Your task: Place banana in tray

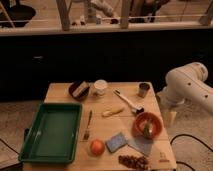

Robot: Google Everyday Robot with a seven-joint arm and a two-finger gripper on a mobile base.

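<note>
Nothing of the task is done yet: the banana (113, 112) lies loose on the wooden table (60, 93), untouched, and the green tray (50, 105) holds nothing. The gripper (170, 119) hangs from the white arm (187, 85) just off the table's edge, low beside the orange bowl (138, 123); whether the claw is spread or pressed together cannot be told. From the claw, the banana sits past that bowl, toward the middle of the table, just beyond the white-handled brush (127, 101). The tray lies farther out again, at the end of the table opposite the claw, with a fork (88, 125) between it and the banana. The reach, the grasp, the carry and the release all remain.
</note>
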